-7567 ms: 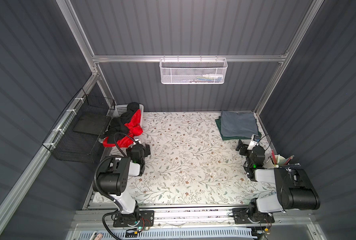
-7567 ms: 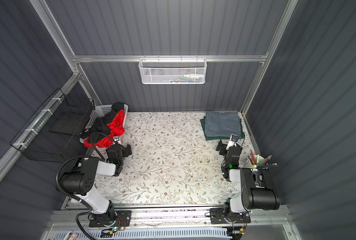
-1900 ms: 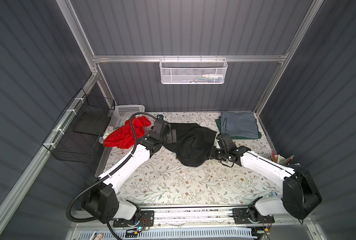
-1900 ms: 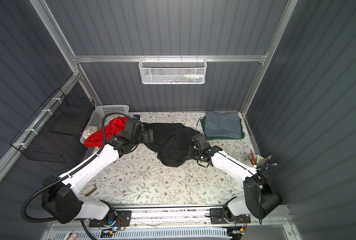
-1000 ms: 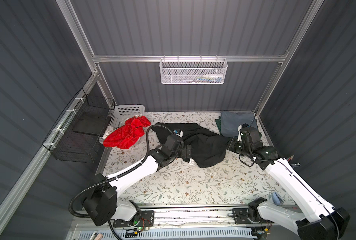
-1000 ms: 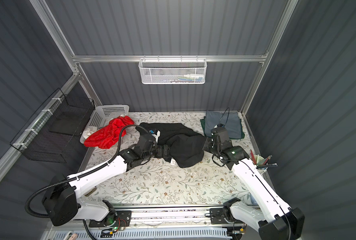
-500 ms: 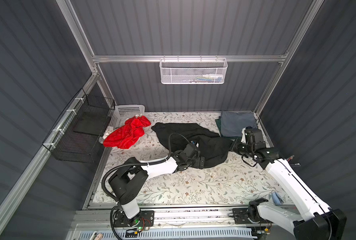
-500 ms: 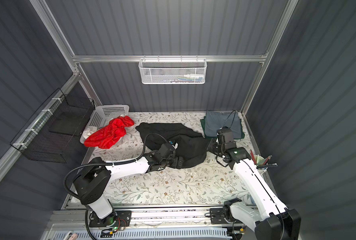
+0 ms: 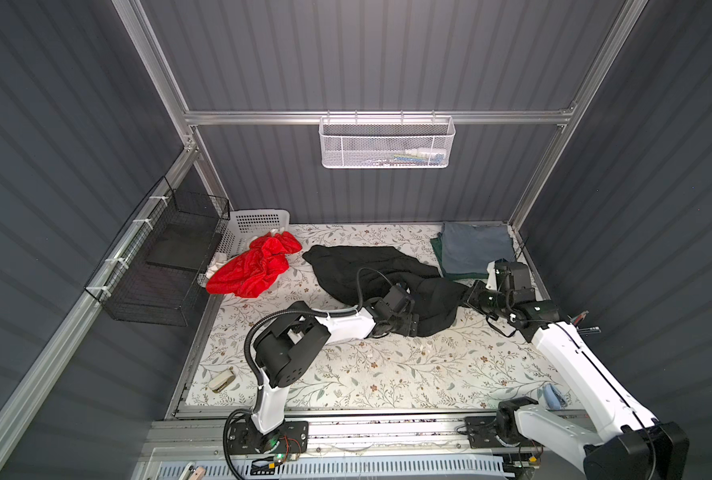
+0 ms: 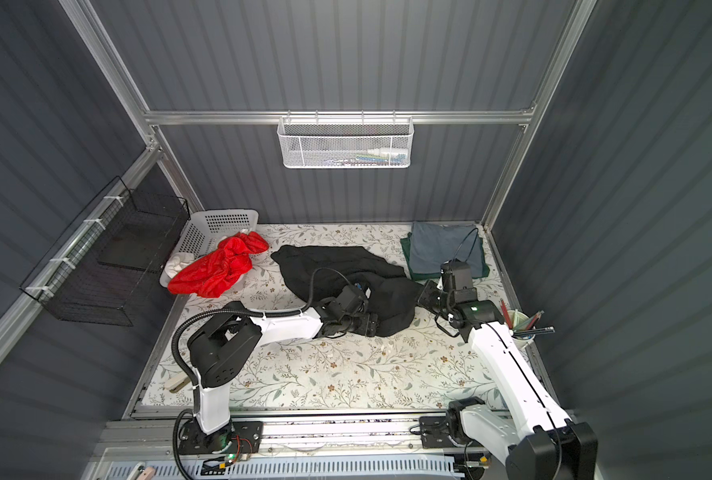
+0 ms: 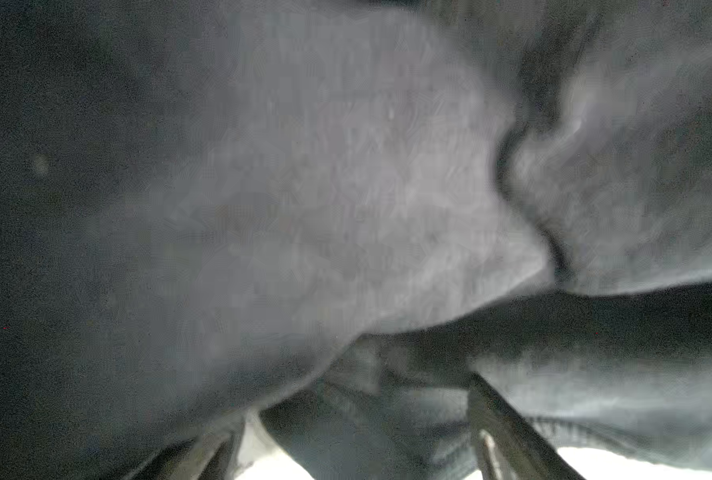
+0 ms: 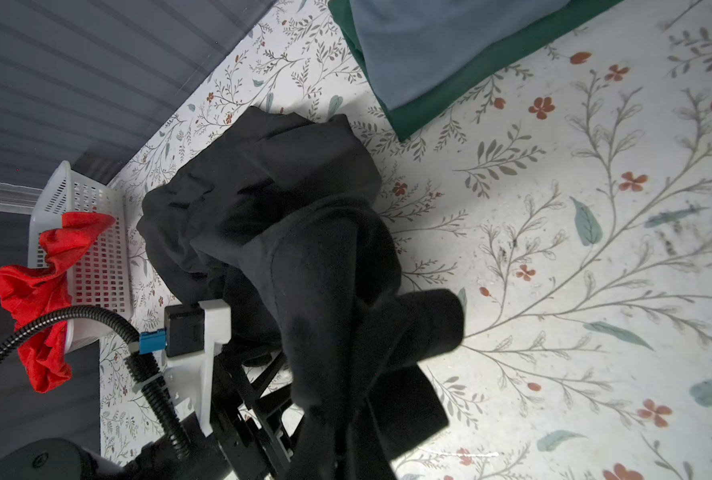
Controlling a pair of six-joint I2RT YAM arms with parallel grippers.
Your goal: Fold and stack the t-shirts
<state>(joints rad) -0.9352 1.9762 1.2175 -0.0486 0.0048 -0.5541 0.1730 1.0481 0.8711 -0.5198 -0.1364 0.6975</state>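
The flowery table [image 9: 387,374] holds a black t-shirt [image 9: 346,266] in a heap. Left of it are a red t-shirt [image 9: 254,270] and a white basket [image 9: 258,220]. Right of it lies a folded green t-shirt [image 12: 470,79].

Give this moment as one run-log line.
black shirt: unfolded; right gripper: shut on it; left gripper: open at its edge; red shirt: crumpled
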